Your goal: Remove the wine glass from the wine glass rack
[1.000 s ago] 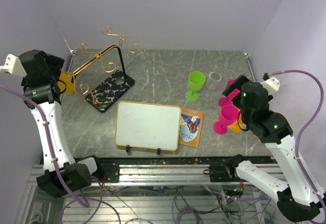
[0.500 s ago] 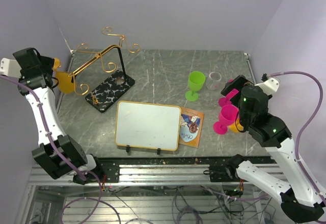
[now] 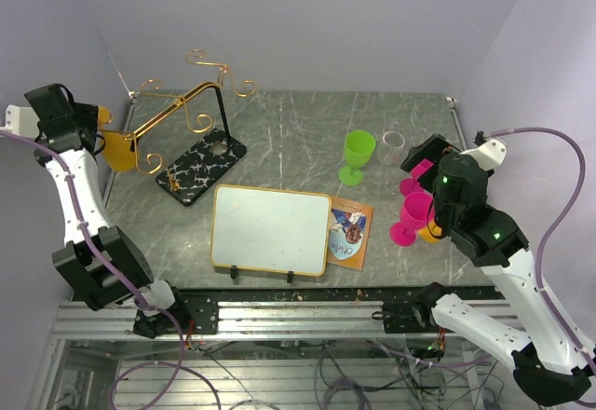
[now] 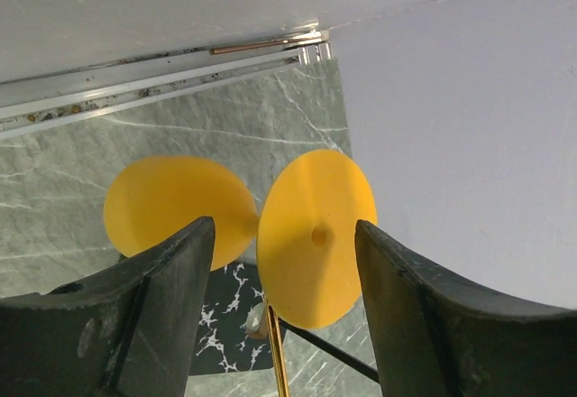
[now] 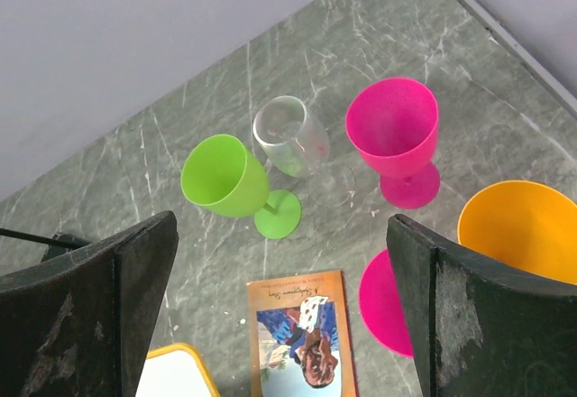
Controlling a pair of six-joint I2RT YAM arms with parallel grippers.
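The wine glass rack [image 3: 201,166] stands at the back left, with a marble-look base, a black upright loop and gold curled arms. An orange wine glass [image 3: 117,149] hangs upside down on its left gold arm. In the left wrist view its round foot [image 4: 315,235] and bowl [image 4: 171,212] show, with the gold arm [image 4: 276,356] below. My left gripper [image 3: 86,115] [image 4: 287,262] is open, its fingers on either side of the glass's foot, not touching it. My right gripper [image 3: 428,163] [image 5: 281,262] is open and empty above the glasses at the right.
A green glass [image 3: 358,154], a clear glass [image 3: 392,147], two pink glasses [image 3: 414,216] and an orange one [image 5: 523,235] stand at the right. A whiteboard [image 3: 271,229] and a picture card [image 3: 351,231] lie at the front middle. The walls are close to the left arm.
My left arm has swung out to the far left, then shifted only slightly, facing the hanging orange glass. The right gripper barely moved.
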